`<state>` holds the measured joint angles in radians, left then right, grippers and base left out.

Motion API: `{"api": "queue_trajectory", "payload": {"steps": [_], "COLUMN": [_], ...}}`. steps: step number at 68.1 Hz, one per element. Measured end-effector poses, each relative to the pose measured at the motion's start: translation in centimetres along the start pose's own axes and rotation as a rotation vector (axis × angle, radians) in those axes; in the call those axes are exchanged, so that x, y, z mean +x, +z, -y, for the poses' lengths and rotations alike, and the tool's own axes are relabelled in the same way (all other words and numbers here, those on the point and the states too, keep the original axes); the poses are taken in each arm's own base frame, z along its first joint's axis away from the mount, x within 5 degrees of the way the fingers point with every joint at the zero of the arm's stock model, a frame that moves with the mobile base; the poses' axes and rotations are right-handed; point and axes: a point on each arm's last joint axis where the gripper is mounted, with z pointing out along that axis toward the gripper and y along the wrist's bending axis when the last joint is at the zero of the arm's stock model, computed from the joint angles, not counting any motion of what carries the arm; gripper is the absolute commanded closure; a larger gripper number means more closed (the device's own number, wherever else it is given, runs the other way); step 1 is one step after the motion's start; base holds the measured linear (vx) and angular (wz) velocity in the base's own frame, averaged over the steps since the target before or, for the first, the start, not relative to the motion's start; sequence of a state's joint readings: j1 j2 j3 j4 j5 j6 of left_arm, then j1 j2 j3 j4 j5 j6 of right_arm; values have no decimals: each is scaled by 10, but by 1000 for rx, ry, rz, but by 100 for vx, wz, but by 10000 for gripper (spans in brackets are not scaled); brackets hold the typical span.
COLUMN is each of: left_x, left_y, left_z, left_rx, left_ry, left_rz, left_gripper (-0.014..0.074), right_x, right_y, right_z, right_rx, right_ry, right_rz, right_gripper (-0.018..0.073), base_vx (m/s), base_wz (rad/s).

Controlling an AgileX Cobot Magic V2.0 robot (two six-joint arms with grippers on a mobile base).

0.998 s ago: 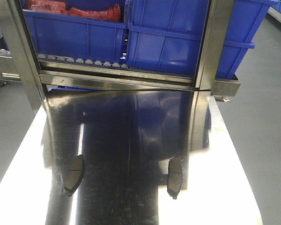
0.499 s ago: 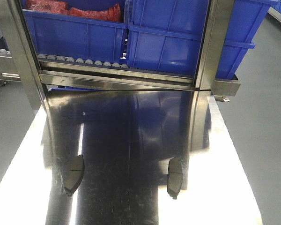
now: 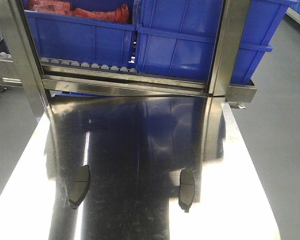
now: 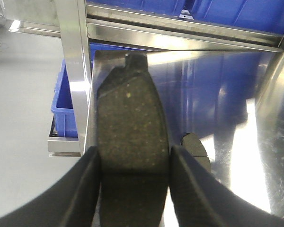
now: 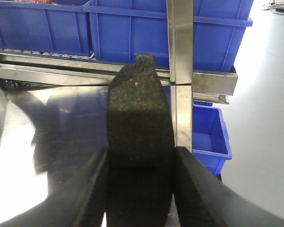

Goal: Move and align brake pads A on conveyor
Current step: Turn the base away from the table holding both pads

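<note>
Only wrist views, pincers (image 4: 134,152) (image 5: 141,153) clamping brake pads (image 4: 132,104) (image 5: 139,101)

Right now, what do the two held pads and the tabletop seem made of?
The left pad and right pad: matte, grainy dark composite with pale specks, probably friction material. The tabletop: polished steel by the look, mirroring the blue bins.

left pad (image 4: 132,137) base cropped (right pad (image 5: 139,132) too), third pad (image 4: 199,149) half-hidden

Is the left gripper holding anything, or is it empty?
Holding. On the left gripper, two black fingers press both sides of a brake pad.
</note>
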<state>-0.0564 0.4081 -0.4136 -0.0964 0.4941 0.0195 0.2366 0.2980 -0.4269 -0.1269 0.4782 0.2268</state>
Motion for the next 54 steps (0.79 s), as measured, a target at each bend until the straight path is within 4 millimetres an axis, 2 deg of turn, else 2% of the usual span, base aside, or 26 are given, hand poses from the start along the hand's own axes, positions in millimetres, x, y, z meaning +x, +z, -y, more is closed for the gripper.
{"api": "queue_trajectory", "payload": {"steps": [24,54], "left_x": [0,0], "left_y": [0,0], "left_z": [0,0], "left_rx": [0,0], "left_ry": [0,0], "left_rz": [0,0], "left_gripper": [602,602], "right_x": [0,1], "right_y": [0,0], "right_z": [0,0], "right_rx": [0,1], "right_ry": [0,0], "right_rz": [-2,-6], "right_gripper": [566,566], "base_vx": [-5,-15], "base_wz": [22,79]}}
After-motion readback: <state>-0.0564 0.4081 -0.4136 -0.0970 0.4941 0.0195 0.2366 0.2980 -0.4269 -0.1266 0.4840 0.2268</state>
